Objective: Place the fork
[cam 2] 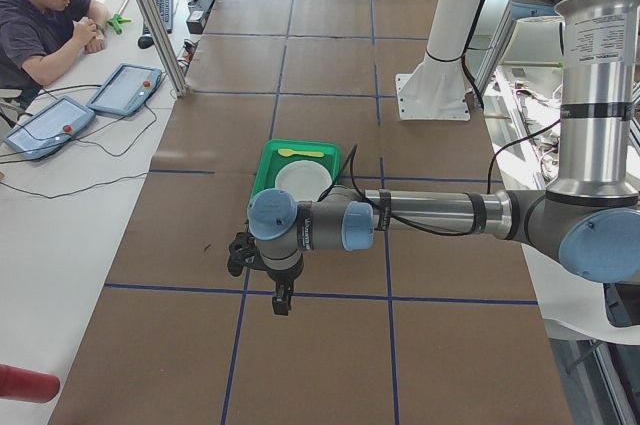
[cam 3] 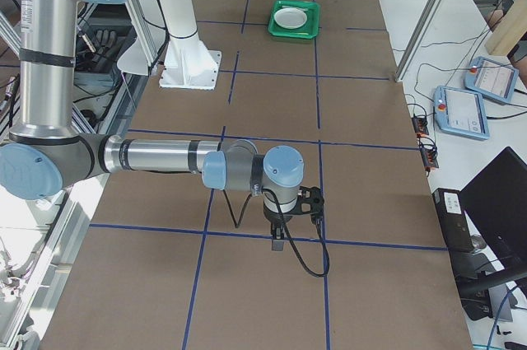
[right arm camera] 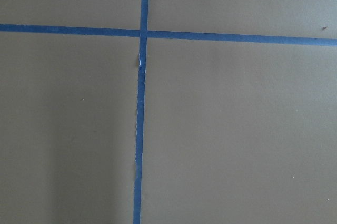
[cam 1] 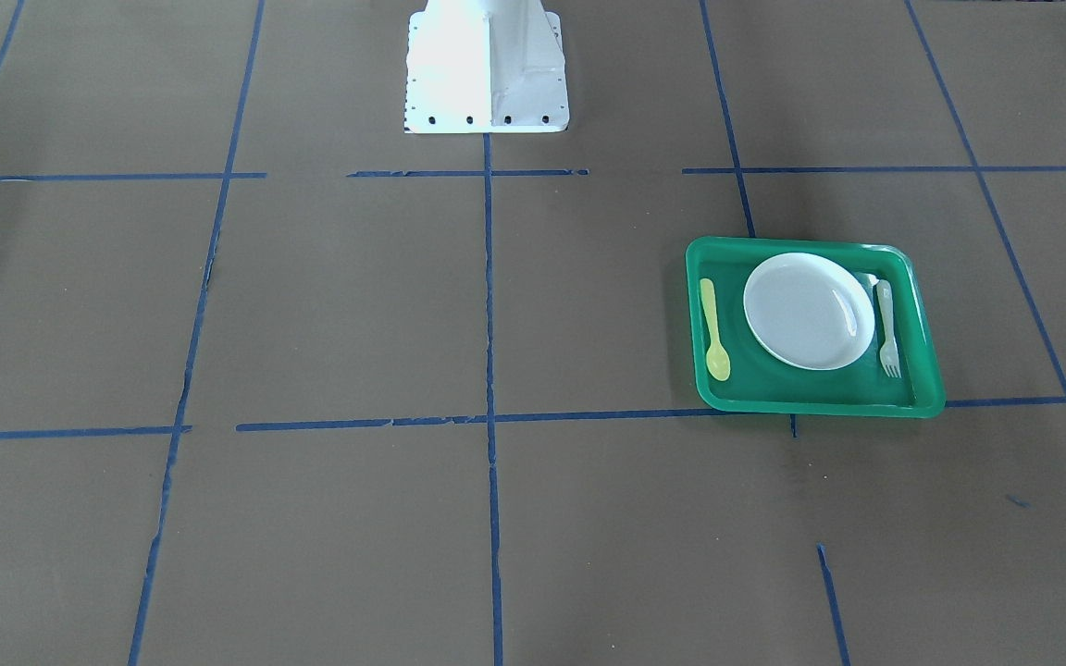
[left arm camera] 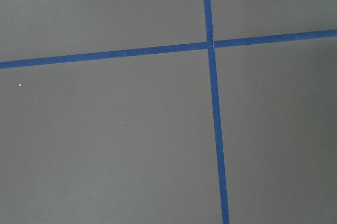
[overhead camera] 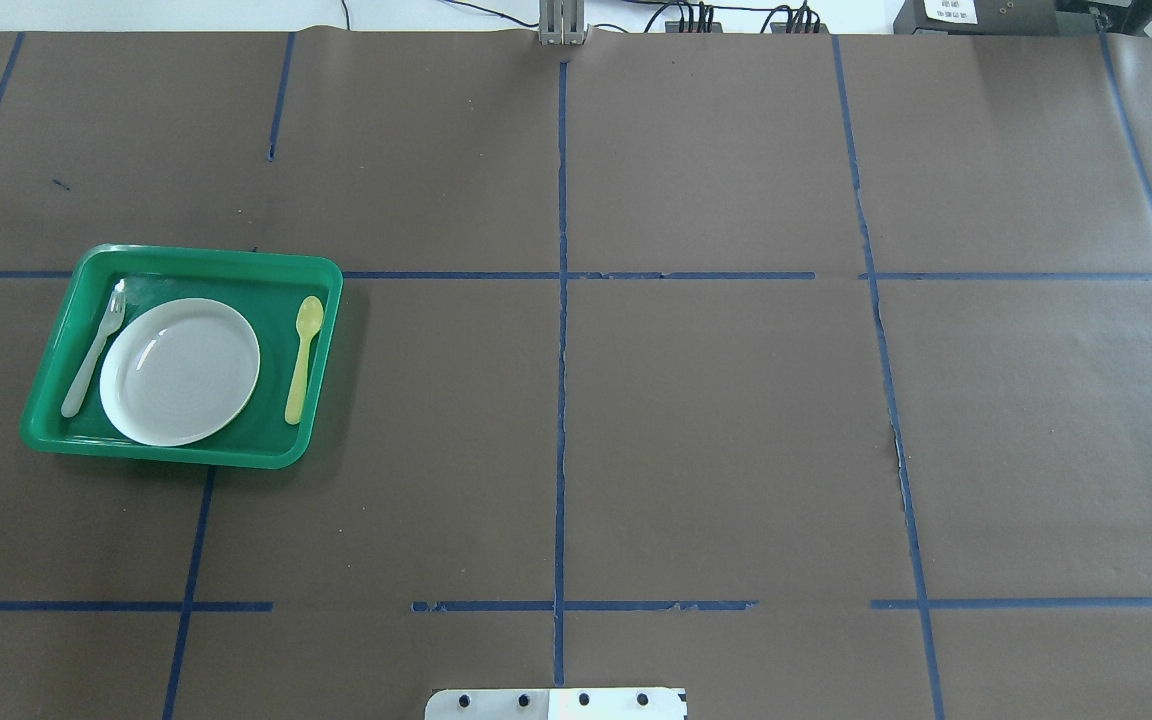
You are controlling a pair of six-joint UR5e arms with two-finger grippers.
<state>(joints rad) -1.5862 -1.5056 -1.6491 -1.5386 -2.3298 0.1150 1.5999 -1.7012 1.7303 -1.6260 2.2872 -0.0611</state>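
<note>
Fork in green tray, arms seen only from sides

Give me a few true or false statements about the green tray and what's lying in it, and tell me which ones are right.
1. The fork lies inside the green tray. True.
2. The yellow spoon rests on top of the white plate. False: it lies on the tray floor beside the plate.
3. The fork and the spoon lie on opposite sides of the plate. True.
4. The tray sits on the robot's right side. False: it sits on the robot's left side.
</note>
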